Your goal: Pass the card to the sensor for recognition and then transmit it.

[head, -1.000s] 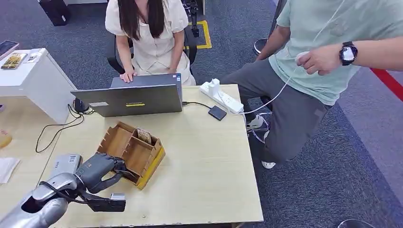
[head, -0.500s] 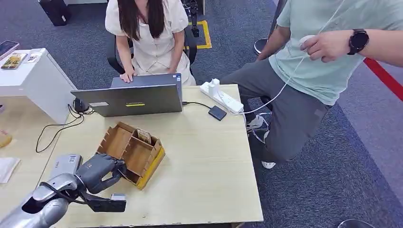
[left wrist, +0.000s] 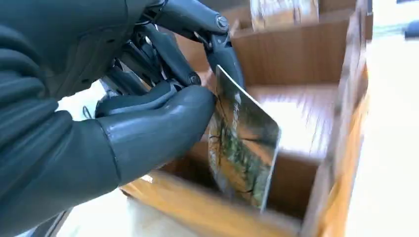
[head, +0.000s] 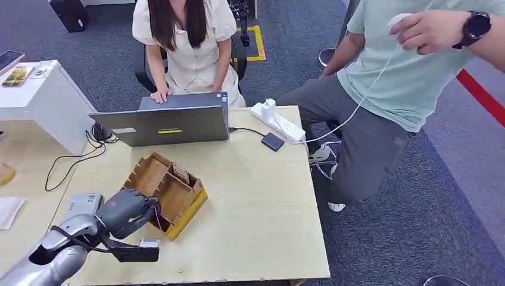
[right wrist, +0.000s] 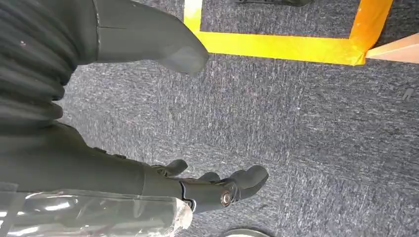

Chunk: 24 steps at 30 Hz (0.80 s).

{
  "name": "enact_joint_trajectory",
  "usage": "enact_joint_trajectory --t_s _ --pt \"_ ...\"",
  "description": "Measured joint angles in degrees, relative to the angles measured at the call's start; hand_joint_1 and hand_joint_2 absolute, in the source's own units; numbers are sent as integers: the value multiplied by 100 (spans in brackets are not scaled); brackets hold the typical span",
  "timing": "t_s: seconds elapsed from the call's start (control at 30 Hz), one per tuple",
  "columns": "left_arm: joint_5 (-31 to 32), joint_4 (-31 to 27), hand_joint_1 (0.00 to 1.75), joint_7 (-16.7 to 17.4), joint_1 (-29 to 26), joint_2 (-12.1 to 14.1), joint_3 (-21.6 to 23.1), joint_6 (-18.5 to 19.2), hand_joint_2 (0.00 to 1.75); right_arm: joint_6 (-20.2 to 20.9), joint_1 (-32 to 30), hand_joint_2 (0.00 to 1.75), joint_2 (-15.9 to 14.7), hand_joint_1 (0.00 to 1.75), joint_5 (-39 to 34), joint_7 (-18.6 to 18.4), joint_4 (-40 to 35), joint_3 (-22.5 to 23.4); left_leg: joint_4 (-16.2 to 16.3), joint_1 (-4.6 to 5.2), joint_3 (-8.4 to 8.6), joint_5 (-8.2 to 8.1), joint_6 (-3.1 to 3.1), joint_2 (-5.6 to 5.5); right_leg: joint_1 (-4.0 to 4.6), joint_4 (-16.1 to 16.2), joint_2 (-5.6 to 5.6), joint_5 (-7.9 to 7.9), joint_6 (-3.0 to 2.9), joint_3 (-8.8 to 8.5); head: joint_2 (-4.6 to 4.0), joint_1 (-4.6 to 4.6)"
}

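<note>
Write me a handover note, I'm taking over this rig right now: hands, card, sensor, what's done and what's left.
Left hand pinches the card between thumb and fingers, over the near compartment of the wooden organizer.
Right hand hangs open above the carpet, holding nothing.
Small black sensor lies on the table beside the white power strip.
Done: card gripped.
Left: present it to the sensor, then hand it on.

Left robot hand [left wrist: 148,118]: thumb and fingers pinched closed, forearm angled in low. Right robot hand [right wrist: 148,123]: hanging, fingers apart, apparently slightly curled.
</note>
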<state>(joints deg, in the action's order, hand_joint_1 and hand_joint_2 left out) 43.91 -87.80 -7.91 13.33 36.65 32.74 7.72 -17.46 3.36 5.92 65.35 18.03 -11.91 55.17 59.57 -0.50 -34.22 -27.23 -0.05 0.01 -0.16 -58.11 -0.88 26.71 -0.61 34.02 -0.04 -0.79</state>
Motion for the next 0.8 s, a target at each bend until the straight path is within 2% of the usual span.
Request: enact_joint_trajectory --t_s 0.33,0.6,0.8 --pt "-439 -306 175 -63 372 18 -238 68 175 4 0 175 0 0 22 9 0 72 0 0 1 2 -2 0 0 0 -1 -1 0 0 0 0" --pt "-877 -461 175 -63 1260 39 -557 398 175 7 6 175 0 0 31 46 0 116 1 -1 1 3 -3 -2 1 -1 -2 -4 -2 0 0 2" --pt "-1032 -459 175 -59 1785 33 -594 466 175 9 10 175 0 0 68 39 0 144 1 0 1 5 -6 -1 0 -1 -4 -5 -3 0 0 0"
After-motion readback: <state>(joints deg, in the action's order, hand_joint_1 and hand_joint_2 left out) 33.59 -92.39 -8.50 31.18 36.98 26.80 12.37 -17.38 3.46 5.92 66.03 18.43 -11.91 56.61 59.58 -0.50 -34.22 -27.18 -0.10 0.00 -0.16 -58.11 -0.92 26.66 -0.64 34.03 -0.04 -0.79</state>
